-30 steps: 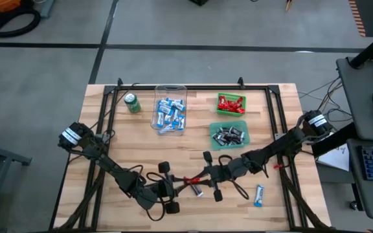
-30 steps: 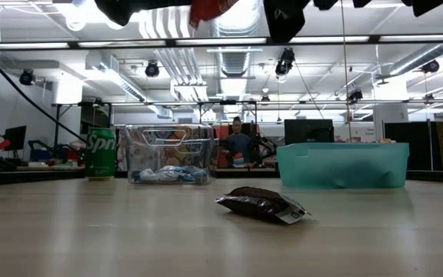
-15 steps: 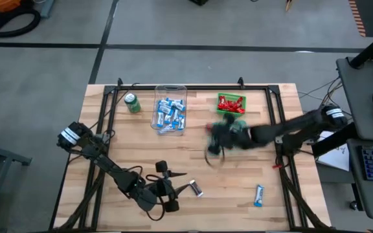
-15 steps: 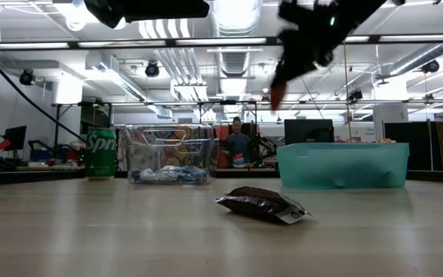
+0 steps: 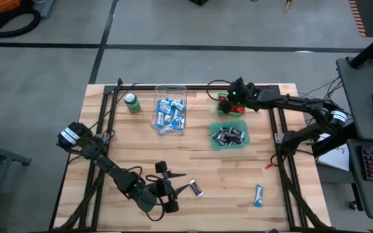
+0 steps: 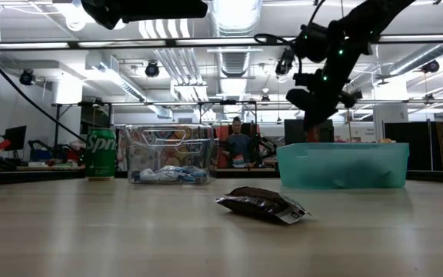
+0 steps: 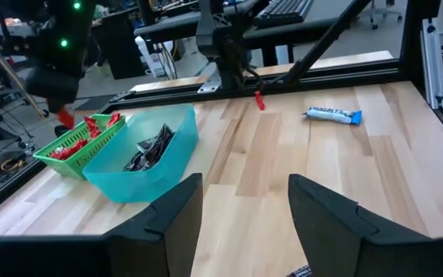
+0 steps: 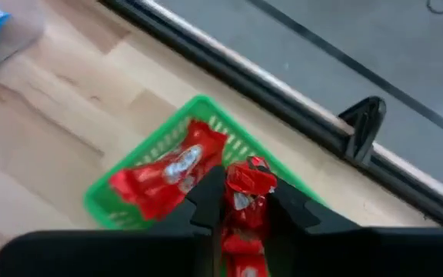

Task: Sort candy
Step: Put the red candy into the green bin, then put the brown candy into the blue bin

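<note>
Over the green basket (image 5: 231,103) at about 1 o'clock, the right gripper (image 5: 232,97) is now hanging after swinging across, still pinching a red candy (image 8: 244,188) for the drop; left gripper (image 5: 172,189) is sitting open, empty.

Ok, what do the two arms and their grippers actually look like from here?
Both are slim dark arms with black cables looped along the links and a white-labelled block near each base. The left gripper has two broad, flat black fingers with angled tips. The right gripper has the same kind of dark fingers and carries small green indicator lights, seen in the low view.
</note>
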